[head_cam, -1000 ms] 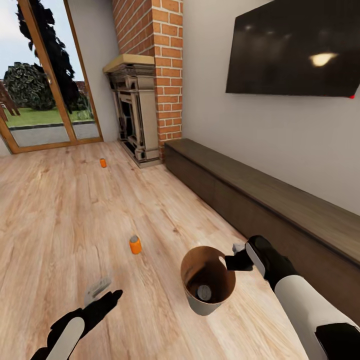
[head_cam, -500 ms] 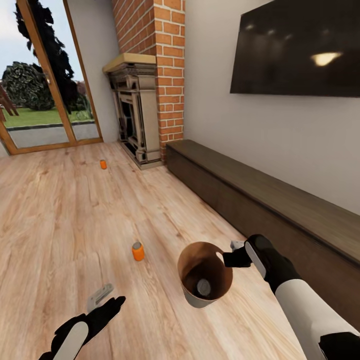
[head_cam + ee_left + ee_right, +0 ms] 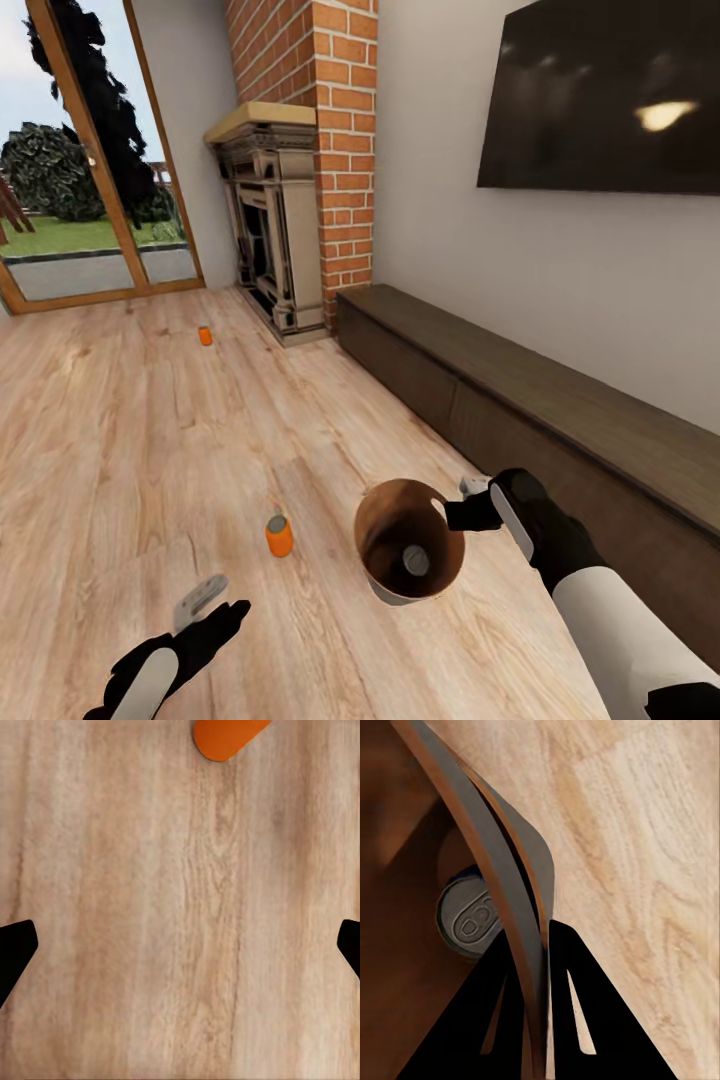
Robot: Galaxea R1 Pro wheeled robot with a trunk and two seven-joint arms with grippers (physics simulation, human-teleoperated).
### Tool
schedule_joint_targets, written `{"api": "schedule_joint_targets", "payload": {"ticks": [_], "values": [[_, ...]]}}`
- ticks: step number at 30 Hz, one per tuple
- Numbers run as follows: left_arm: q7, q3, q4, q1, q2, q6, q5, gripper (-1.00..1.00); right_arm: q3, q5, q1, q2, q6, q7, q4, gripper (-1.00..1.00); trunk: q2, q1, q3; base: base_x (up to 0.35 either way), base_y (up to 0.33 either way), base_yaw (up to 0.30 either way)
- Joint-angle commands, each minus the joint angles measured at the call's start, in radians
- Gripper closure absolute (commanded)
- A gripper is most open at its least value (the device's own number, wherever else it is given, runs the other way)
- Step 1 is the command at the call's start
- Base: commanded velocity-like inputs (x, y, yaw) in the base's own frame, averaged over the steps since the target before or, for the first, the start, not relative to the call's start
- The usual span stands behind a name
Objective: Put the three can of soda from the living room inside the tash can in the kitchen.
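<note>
My right gripper (image 3: 462,512) is shut on the rim of the trash can (image 3: 392,512), grey outside and copper-brown inside, and holds it tilted over the wood floor. A soda can (image 3: 415,560) lies in its bottom. In the right wrist view the fingers pinch the bin's wall (image 3: 502,870), and the can (image 3: 472,921) shows its grey top and a sliver of blue side. An orange soda can (image 3: 279,536) stands on the floor left of the bin, just ahead of my open left gripper (image 3: 212,608). The same orange can (image 3: 225,735) sits beyond the gripper (image 3: 180,949). A second orange can (image 3: 205,336) stands far off near the fireplace.
A long dark low cabinet (image 3: 520,390) runs along the right wall under a black TV (image 3: 600,100). The red-brick fireplace (image 3: 270,230) stands ahead, with glass doors (image 3: 90,200) to its left. Open wood floor stretches across the left and centre.
The whole view has shifted as the camera moved, so the near orange can and the fireplace sit differently in it. The bin stays in my right gripper; the left gripper stays open.
</note>
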Motion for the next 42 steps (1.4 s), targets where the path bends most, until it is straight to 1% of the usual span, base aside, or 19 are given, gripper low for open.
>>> {"api": "schedule_joint_targets", "payload": {"ticks": [1,7,11,13,15,16,17,19,21,22,26,29,31,33,34,36,39,40,42], "values": [[-0.001,0.0,0.008,0.0,-0.001,0.0,0.0,-1.0,-0.001,-0.041,0.0,0.0,0.002,0.005,-0.001,1.0,0.0,0.0,0.0,0.346,0.004,0.0],[-0.004,0.001,0.021,-0.006,-0.001,0.003,0.0,-1.0,-0.003,-0.044,-0.001,0.004,0.002,0.004,0.011,1.0,0.0,0.0,0.0,0.347,0.002,0.0],[-0.004,0.002,0.038,-0.037,-0.001,0.015,0.001,-1.0,-0.006,-0.048,-0.015,0.007,0.002,0.001,0.128,1.0,0.0,0.0,0.0,0.347,0.0,0.0],[-0.005,0.001,0.087,-0.081,-0.001,0.02,0.0,-1.0,-0.009,-0.05,-0.031,0.007,0.002,0.001,0.177,1.0,0.0,0.0,0.0,0.347,0.0,0.0],[-0.006,0.001,0.134,-0.118,-0.001,0.022,0.001,-1.0,-0.011,-0.051,-0.037,0.006,0.002,0.0,0.192,1.0,0.0,0.0,0.0,0.347,0.0,0.0],[-0.006,-0.009,0.166,-0.143,-0.002,0.024,0.001,-1.0,-0.011,-0.051,-0.039,0.006,0.002,0.0,0.194,1.0,0.0,0.0,0.0,0.347,0.0,0.0],[0.0,-0.032,0.205,-0.172,-0.002,0.03,0.0,-1.0,-0.01,-0.05,-0.037,0.005,0.002,0.0,0.183,1.0,0.0,0.0,0.0,0.347,0.0,0.0],[0.013,-0.082,0.328,-0.251,-0.007,0.041,0.0,-1.0,-0.007,-0.046,-0.034,0.004,0.002,0.0,0.122,1.0,0.0,0.0,0.0,0.347,0.0,0.0],[0.018,-0.103,0.42,-0.315,-0.018,0.046,0.0,-1.0,-0.006,-0.045,-0.033,0.004,0.002,0.0,0.085,1.0,0.0,0.0,0.0,0.347,0.0,0.0],[0.021,-0.113,0.477,-0.358,-0.025,0.051,-0.001,-1.0,-0.004,-0.044,-0.033,0.004,0.002,0.0,0.07,1.0,0.0,0.0,0.0,0.347,0.0,0.0],[0.035,-0.119,0.535,-0.4,-0.025,0.082,-0.003,-1.0,-0.003,-0.043,-0.032,0.003,0.002,0.0,0.06,1.0,0.0,0.0,0.0,0.347,0.0,0.0],[0.042,-0.12,0.581,-0.428,-0.024,0.09,-0.006,-1.0,-0.002,-0.044,-0.031,0.001,0.002,0.0,0.058,1.0,0.0,0.0,0.0,0.347,0.0,0.0],[0.043,-0.12,0.624,-0.45,-0.026,0.093,-0.028,-1.0,-0.002,-0.044,-0.031,0.001,0.002,0.0,0.056,1.0,0.0,0.0,0.0,0.347,0.0,0.0],[0.032,-0.119,0.695,-0.488,-0.028,0.096,-0.066,-1.0,-0.002,-0.044,-0.031,0.001,0.002,0.0,0.054,1.0,0.0,0.0,0.0,0.347,0.0,0.0],[0.023,-0.12,0.736,-0.507,-0.03,0.096,-0.076,-1.0,-0.002,-0.043,-0.03,0.0,0.002,0.0,0.048,1.0,0.0,0.0,0.0,0.347,0.0,0.0],[0.007,-0.12,0.79,-0.53,-0.037,0.099,-0.086,-1.0,-0.001,-0.043,-0.029,0.0,0.002,0.0,0.032,1.0,0.0,0.0,0.0,0.347,0.0,0.0],[-0.005,-0.121,0.836,-0.55,-0.049,0.122,-0.097,-1.0,-0.001,-0.043,-0.025,-0.001,0.002,0.0,0.017,1.0,0.0,0.0,0.0,0.347,0.0,0.0],[-0.008,-0.121,0.847,-0.556,-0.058,0.14,-0.107,-1.0,-0.001,-0.043,-0.023,-0.001,0.002,0.0,0.011,1.0,0.0,0.0,0.0,0.282,0.0,0.0],[-0.006,-0.121,0.859,-0.563,-0.089,0.164,-0.149,-1.0,-0.001,-0.043,-0.017,-0.002,0.002,-0.002,-0.007,1.0,0.0,0.0,0.0,0.148,0.0,0.0]]}}
